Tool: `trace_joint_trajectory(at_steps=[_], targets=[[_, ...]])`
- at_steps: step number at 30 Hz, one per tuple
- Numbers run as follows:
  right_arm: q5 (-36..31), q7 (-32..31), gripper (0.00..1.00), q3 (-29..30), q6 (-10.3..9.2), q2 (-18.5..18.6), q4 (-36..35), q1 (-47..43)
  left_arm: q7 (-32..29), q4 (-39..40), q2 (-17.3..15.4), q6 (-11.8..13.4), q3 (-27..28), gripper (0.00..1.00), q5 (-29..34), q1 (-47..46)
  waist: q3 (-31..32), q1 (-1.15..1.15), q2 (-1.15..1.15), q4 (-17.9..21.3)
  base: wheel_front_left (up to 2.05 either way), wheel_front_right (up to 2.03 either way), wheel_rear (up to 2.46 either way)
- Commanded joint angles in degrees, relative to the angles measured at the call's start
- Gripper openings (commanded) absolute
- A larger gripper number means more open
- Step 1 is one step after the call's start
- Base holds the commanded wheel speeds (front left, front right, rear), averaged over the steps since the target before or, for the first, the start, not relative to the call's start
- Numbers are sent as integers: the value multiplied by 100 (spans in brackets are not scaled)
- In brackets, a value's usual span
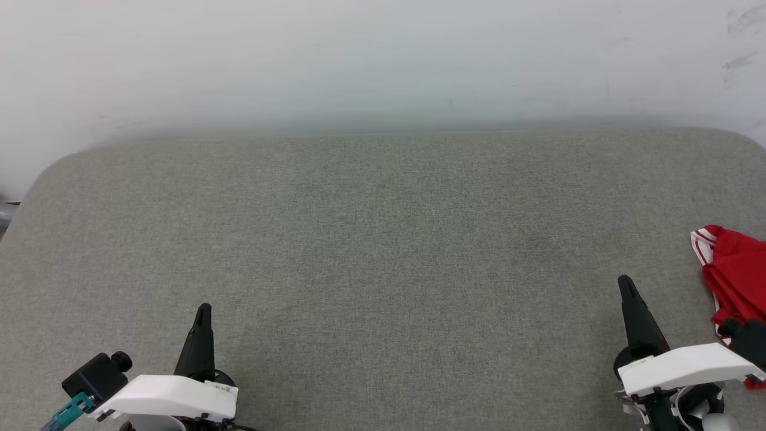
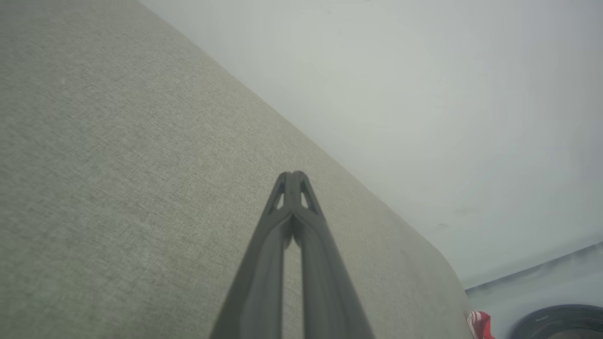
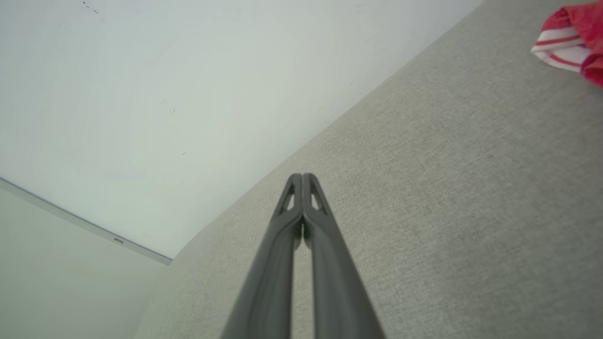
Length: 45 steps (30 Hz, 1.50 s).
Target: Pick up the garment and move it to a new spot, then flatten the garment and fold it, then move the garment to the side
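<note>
Left end effector [image 1: 203, 309] and right end effector [image 1: 625, 281] sit at the near side of the grey fabric-covered bench [image 1: 383, 239], well apart from each other. Each has its two dark fingers pressed together and grips nothing. The garment [image 1: 737, 272] lies at the bench's right edge, just beside the right end effector on its outer side, red with striped red-and-white trim showing. It appears bunched rather than flat, though the frame edge cuts most of it off.
</note>
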State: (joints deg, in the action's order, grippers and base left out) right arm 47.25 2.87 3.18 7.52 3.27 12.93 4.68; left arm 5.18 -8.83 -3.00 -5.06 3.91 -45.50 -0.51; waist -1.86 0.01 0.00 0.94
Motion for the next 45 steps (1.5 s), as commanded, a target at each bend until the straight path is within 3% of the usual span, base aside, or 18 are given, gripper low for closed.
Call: trace_joint_trajectory(at_steps=[1,45], targets=[[194,-48,0,30,-2,-14,-56,127,-52,37,-5,-34,22,0,-198,-164,3,0,0,-2,0,0,0],[2816,-595,0,224,-3,-35,46,185,-743,-304,8,-165,173,0,-2918,-437,88,-1,0,-49,0,0,0]])
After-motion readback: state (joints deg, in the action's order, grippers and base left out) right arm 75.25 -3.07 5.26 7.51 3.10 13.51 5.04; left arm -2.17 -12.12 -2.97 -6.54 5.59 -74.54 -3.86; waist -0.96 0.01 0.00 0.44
